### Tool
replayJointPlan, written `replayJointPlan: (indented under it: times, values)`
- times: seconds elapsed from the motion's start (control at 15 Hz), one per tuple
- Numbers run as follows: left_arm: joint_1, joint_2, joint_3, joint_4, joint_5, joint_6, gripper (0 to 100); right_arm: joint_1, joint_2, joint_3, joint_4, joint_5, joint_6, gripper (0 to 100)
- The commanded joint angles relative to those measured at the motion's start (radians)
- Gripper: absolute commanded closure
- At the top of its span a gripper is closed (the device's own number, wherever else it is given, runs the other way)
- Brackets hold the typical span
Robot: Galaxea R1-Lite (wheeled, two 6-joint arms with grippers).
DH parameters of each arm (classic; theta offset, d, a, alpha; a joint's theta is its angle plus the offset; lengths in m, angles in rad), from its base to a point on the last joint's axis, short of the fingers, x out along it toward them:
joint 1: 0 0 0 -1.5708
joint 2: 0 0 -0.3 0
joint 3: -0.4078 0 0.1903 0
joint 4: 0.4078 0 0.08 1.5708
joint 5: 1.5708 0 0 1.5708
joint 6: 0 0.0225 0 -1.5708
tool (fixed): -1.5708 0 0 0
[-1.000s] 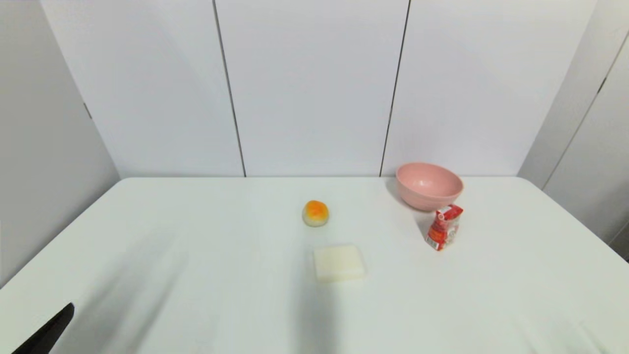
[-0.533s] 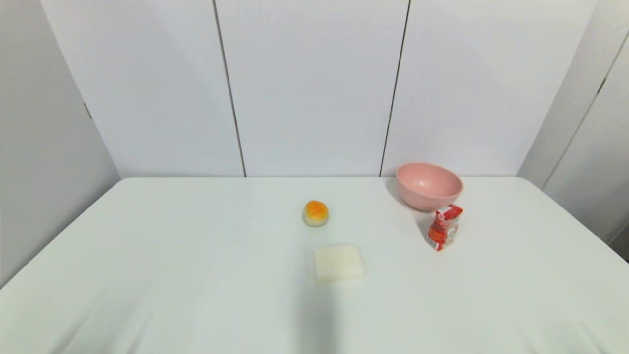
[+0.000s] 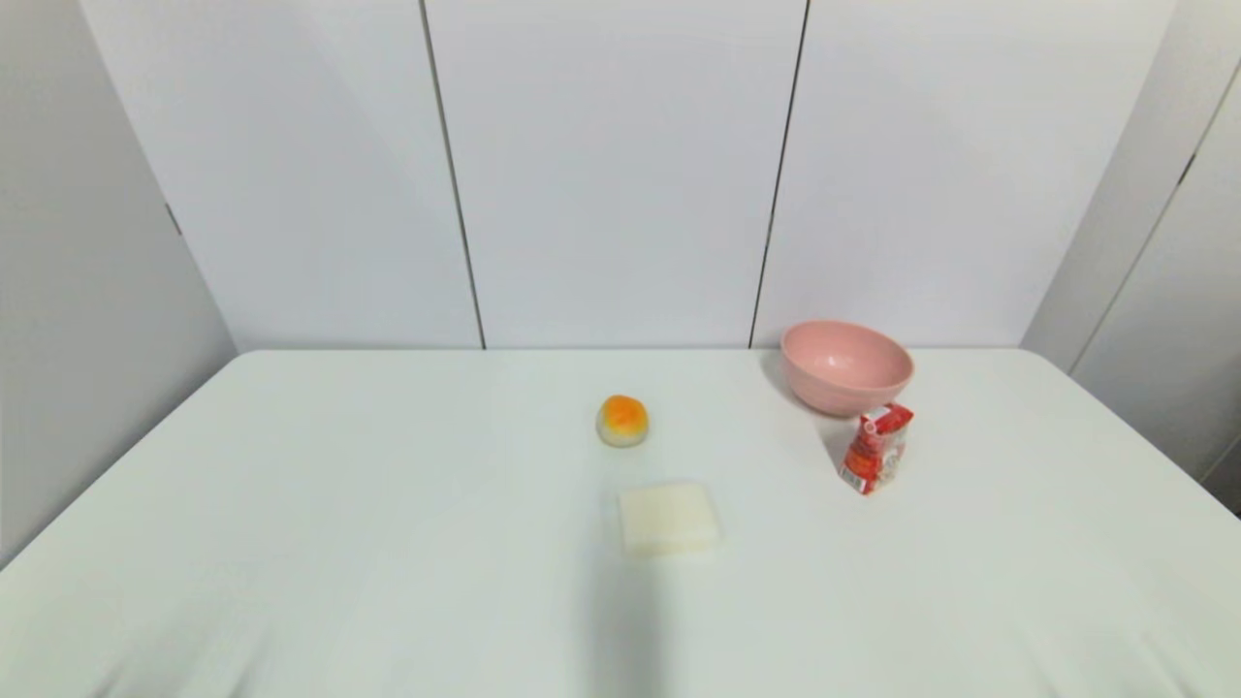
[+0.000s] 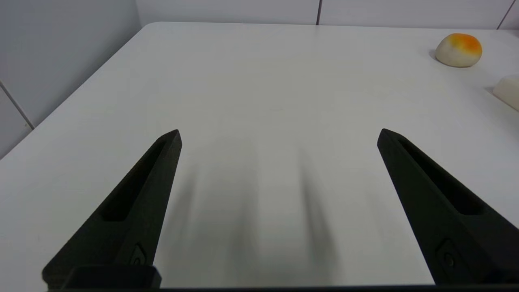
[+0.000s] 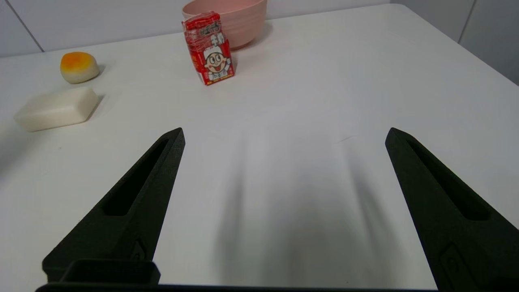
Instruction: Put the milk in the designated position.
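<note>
While the milk (image 3: 876, 448) is stood upright just before the bowl (image 3: 846, 365), both the left gripper (image 4: 279, 136) and right gripper (image 5: 284, 134) are held wide apart and empty over the table (image 3: 388, 543).

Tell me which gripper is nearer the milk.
Right. The right gripper is open over bare table with the milk ahead of it. The left gripper, open too, sits farther left, beyond the bun.

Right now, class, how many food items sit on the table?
3: the milk stands before the pink bowl; the bun sits mid-table; the white block lies nearer. None appears hidden.
</note>
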Motion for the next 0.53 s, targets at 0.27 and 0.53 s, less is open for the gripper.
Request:
replayJointPlan:
  times: [0.27,0.53]
  values:
    - [0.0,0.002,0.0,0.0,0.0,-0.002,0,0.0,0.001,0.0,0.0,0.0,0.0,0]
    - [0.0,0.002,0.0,0.0,0.0,-0.002,0,0.0,0.001,0.0,-0.003,-0.001,-0.001,0]
